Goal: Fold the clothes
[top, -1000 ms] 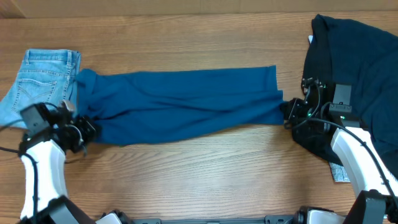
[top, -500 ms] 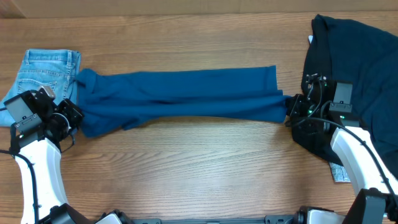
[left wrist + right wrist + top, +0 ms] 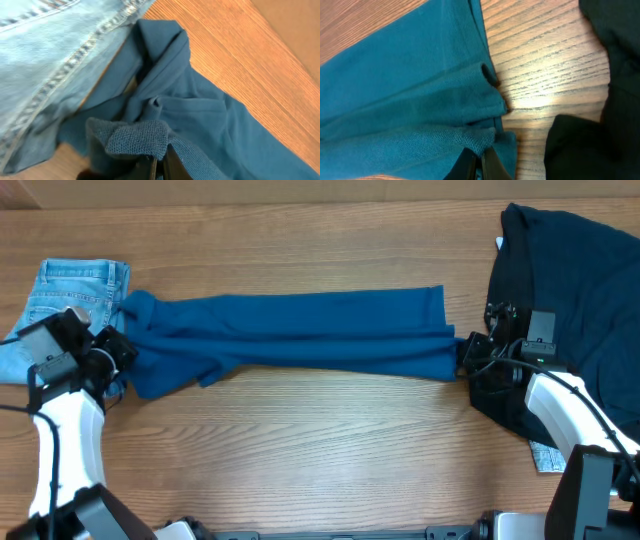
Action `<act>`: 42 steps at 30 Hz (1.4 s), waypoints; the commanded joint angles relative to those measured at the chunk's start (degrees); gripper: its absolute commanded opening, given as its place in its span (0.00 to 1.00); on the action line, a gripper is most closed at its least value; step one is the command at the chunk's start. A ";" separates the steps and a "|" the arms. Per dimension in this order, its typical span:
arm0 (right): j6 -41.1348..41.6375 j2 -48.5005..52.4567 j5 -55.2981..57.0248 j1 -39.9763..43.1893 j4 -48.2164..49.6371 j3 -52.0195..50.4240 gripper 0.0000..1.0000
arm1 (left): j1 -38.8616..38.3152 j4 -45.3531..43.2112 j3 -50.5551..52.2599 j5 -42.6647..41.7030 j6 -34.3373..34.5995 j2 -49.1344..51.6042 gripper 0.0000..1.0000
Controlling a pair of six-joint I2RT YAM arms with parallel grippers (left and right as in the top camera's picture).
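A mid-blue jersey top (image 3: 290,335) lies stretched in a long band across the middle of the table. My left gripper (image 3: 118,352) is shut on its left end, beside the light-blue denim jeans (image 3: 70,295). In the left wrist view the fabric of the top (image 3: 200,120) bunches over my left gripper (image 3: 161,162), with the jeans (image 3: 45,55) to the upper left. My right gripper (image 3: 466,358) is shut on the top's right end. The right wrist view shows the top (image 3: 410,85) pinched in my right gripper (image 3: 481,161).
A large dark navy garment (image 3: 575,290) is piled at the right, under and behind my right arm; it shows as a dark mass (image 3: 600,130) in the right wrist view. The edge of a pale-blue cloth shows from under it at the front right. Bare wooden table (image 3: 320,450) runs along the front.
The left gripper has moved away from me with the top's left end, drawing its front edge back so the band is narrower and straighter. The left gripper now sits beside the jeans.
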State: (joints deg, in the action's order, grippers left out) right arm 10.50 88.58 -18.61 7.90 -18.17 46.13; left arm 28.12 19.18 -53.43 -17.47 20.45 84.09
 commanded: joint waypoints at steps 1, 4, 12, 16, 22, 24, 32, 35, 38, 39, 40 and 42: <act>0.24 0.13 1.22 0.48 1.22 1.20 0.04 | -2.51 -2.54 -1.49 1.31 0.59 3.52 0.05; 0.24 0.17 1.25 0.48 1.95 1.20 0.04 | -4.09 -4.68 -1.49 1.46 0.59 5.84 0.05; 0.24 1.66 1.29 0.48 5.38 1.20 0.58 | -6.05 -7.50 -1.49 4.52 0.57 12.50 0.07; 0.24 1.99 0.90 0.48 5.11 1.20 0.54 | -6.08 -7.13 -1.49 5.01 0.55 14.05 0.09; 0.15 1.99 -4.28 0.48 3.30 1.20 0.25 | -6.08 -6.54 -1.49 4.85 0.35 14.05 0.09; 0.13 1.99 -7.61 0.46 3.06 1.20 0.11 | -6.08 -5.60 -1.49 4.37 0.35 14.05 0.09; -1.88 2.01 -8.50 0.31 1.64 1.18 0.06 | -6.08 -3.76 -1.49 4.37 0.33 14.05 0.09; -2.78 2.40 -8.48 0.31 3.65 1.16 0.06 | -6.08 -3.32 -1.49 4.35 0.33 14.05 0.09; -3.04 4.68 -8.48 0.09 7.04 1.16 0.06 | -6.08 -2.78 -1.49 4.37 0.33 14.05 0.10; -3.04 5.86 -8.48 -0.09 7.80 1.16 0.06 | -6.08 -2.62 -1.49 4.35 0.33 14.05 0.10; -3.04 7.19 -8.48 -0.24 8.52 1.16 0.06 | -6.08 -2.45 -1.49 4.33 0.33 14.05 0.11; -3.02 11.76 -8.48 -0.46 10.51 1.16 0.06 | -6.08 -1.75 -1.49 3.96 0.31 14.05 0.23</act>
State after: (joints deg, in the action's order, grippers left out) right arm 8.23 95.31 -26.76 8.05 -9.32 46.41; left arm 22.31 16.58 -53.76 -13.65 20.99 97.56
